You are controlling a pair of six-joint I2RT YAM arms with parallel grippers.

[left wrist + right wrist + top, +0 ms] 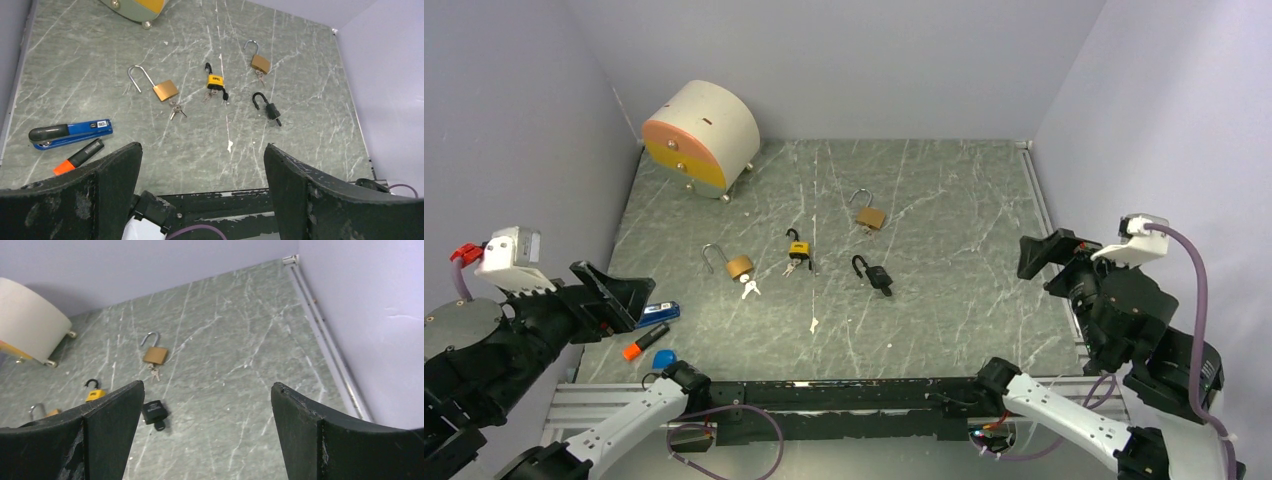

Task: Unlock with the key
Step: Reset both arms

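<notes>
At nine and three o'clock of the table (944, 200), left gripper (614, 295) and right gripper (1039, 258), both spread wide, empty; mid-table, yellow padlock (798, 248); long-shackled brass padlock (739, 266) with keys (749, 289) at its nine o'clock; black padlock (879, 277) at four; second brass padlock (870, 216) at two.

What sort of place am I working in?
Likely a robot test cell: plain walls box in a marble-pattern tabletop, an aluminium rail lines its near edge, and a yellow padlock lies among other staged locks.
</notes>
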